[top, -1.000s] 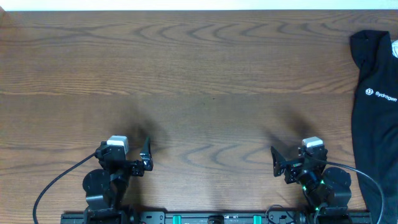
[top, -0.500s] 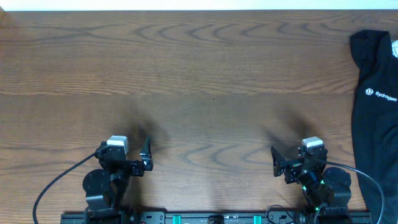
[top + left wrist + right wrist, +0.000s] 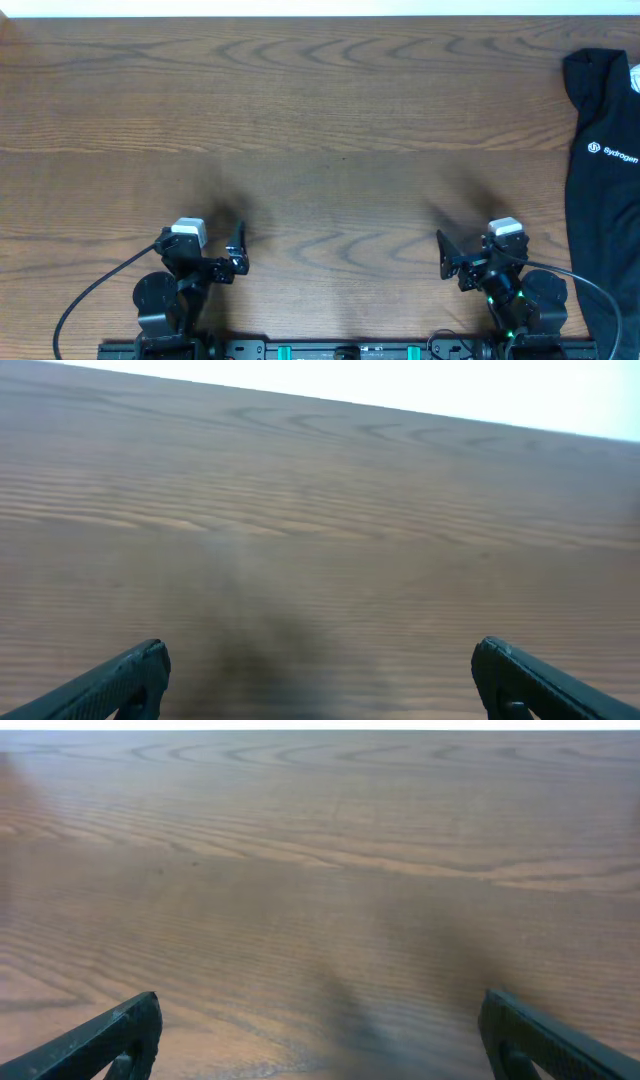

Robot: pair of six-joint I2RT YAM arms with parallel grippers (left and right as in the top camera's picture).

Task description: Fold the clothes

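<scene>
Matt wood-grain table (image 3: 320,120), soft black cloth shirt (image 3: 602,225).

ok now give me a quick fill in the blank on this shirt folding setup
1. The black shirt lies on the robot's ____ side of the table.
2. The lettering on the shirt is ____.
3. The left gripper and the right gripper are both ____, holding nothing.
Missing words: right; white; open.
</scene>
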